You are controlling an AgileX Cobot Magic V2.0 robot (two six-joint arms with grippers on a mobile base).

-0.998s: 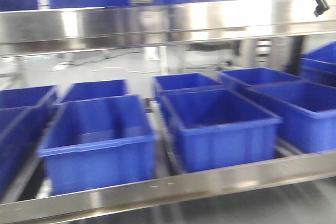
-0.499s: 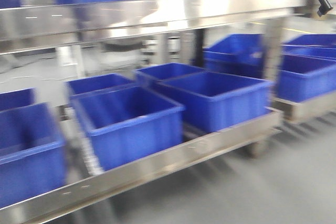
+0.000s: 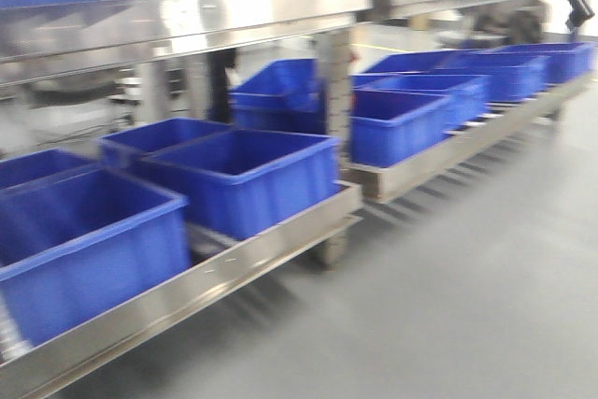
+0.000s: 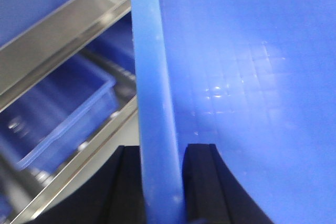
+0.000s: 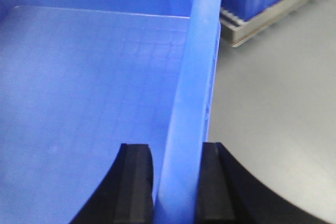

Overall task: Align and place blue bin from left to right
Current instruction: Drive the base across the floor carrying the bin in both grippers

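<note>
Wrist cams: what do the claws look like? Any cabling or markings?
Left claw and right claw match. Each has two matte black prongs with flat tips, and the outer edges flare wide toward the base. No cables or markings show in either view.

Steel post [image 3: 334, 109] is standing mid-frame. Upper steel shelf [image 3: 234, 16] is running across above it, glaring with reflected light. Lower rail [image 3: 201, 276] is slanting down to its left; second rack [image 3: 448, 149] is extending to its right; grey floor [image 3: 448, 306] is spreading below and right of it
</note>
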